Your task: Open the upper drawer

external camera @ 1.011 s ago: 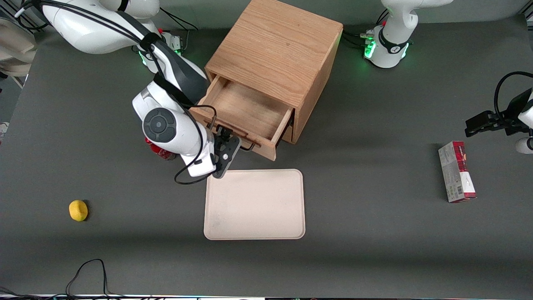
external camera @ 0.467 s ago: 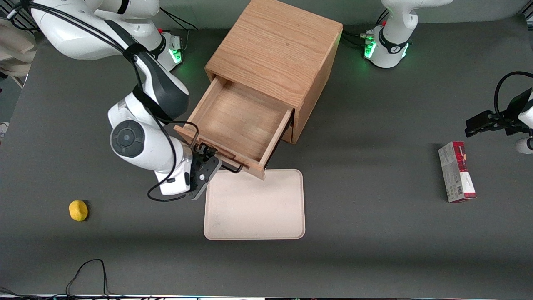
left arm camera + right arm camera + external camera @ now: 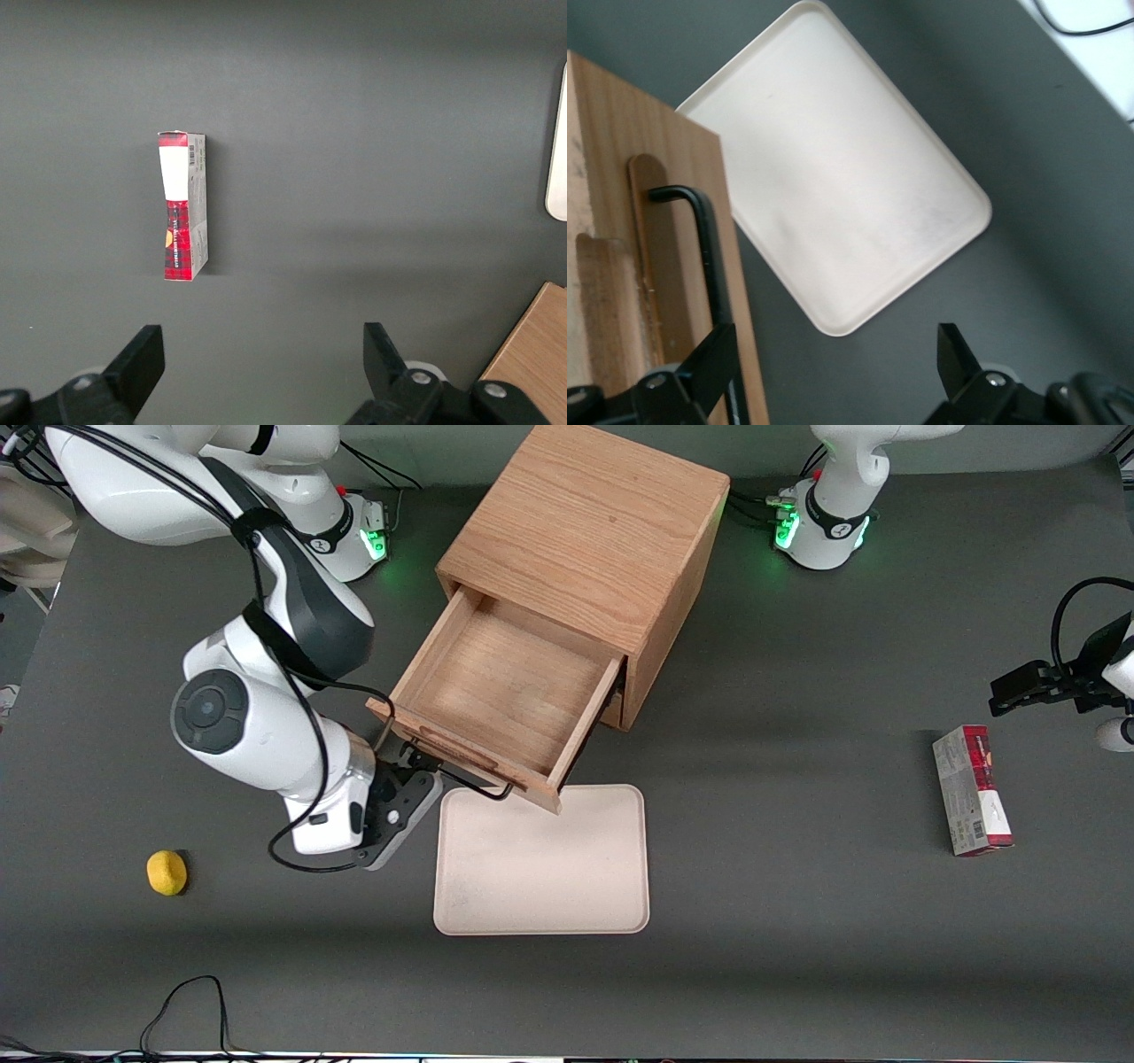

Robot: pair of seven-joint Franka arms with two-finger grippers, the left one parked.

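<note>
Gripper sits just in front of the drawer face, at the handle's working-arm end; fingers spread wide, handle bar passing by one finger, nothing clamped. Cream tray lies nearest the front camera. Upper drawer stands pulled well out of the oak cabinet, front corner overhanging the tray. Judgement: pull looks done; back the claw off straight along the slide line, clear of the bar. Drawer's long axis runs diagonal, mouth facing the camera and the working arm's end.

Light-oak upper drawer, cream tray
</note>
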